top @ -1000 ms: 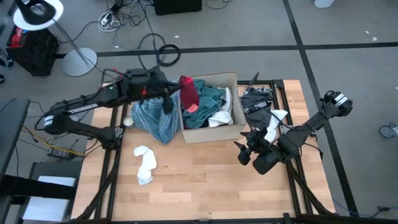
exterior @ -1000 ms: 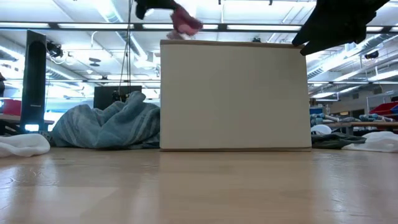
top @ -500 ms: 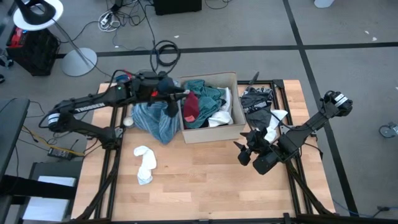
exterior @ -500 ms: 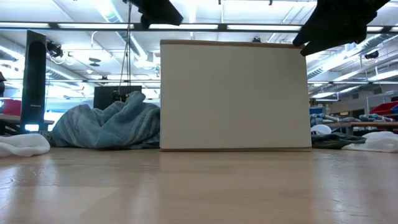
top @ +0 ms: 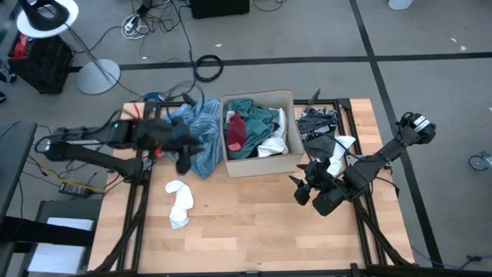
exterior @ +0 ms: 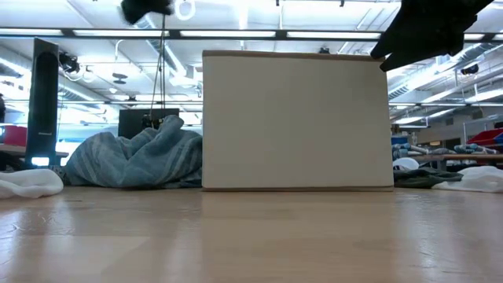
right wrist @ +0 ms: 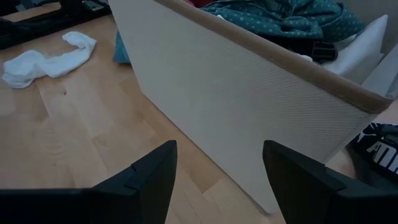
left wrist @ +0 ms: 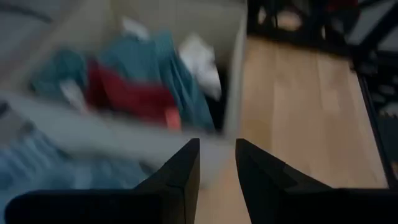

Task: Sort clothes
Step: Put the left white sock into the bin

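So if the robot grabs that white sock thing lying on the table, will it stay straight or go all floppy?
Probably floppy. The white garment lies bent and rumpled on the table, so it would likely droop from wherever it is pinched. It looks thin, so probably light. Pushed, it would more likely bunch up than slide neatly.

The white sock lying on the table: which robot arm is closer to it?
Left. The left gripper is high over the blue towel, near the white sock; the right gripper waits across the table.
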`<action>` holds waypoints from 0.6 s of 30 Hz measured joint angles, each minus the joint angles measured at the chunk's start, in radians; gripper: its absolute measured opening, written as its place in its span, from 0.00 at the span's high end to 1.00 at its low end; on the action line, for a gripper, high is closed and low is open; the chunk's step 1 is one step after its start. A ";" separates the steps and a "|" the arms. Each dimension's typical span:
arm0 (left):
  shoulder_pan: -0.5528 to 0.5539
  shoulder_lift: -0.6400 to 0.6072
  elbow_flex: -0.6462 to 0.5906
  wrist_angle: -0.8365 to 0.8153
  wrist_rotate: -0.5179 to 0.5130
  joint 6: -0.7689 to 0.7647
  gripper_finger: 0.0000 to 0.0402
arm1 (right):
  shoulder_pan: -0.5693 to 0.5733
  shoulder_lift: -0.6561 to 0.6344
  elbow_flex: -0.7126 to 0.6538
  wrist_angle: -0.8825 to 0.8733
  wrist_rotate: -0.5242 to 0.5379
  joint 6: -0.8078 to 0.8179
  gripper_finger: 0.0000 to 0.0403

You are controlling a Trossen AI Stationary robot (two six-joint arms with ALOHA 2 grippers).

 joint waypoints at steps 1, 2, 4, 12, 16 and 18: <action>-0.037 -0.013 -0.017 -0.035 -0.024 -0.044 0.73 | 0.000 0.000 0.000 0.001 0.000 0.000 0.40; -0.069 -0.024 -0.033 -0.071 -0.046 -0.093 0.73 | 0.000 0.000 0.000 0.003 0.000 0.000 0.40; -0.133 -0.040 -0.069 -0.130 -0.082 -0.201 0.73 | 0.000 0.000 0.000 0.008 0.000 0.000 0.40; -0.326 -0.043 -0.284 -0.202 -0.099 -0.563 0.73 | 0.000 0.000 0.000 0.019 0.000 -0.012 0.40; -0.385 -0.043 -0.411 -0.198 -0.066 -0.708 0.73 | 0.000 0.000 0.000 0.036 -0.005 -0.016 0.40; -0.406 -0.042 -0.474 -0.198 -0.044 -0.780 0.73 | 0.000 0.000 0.000 0.036 -0.006 -0.017 0.40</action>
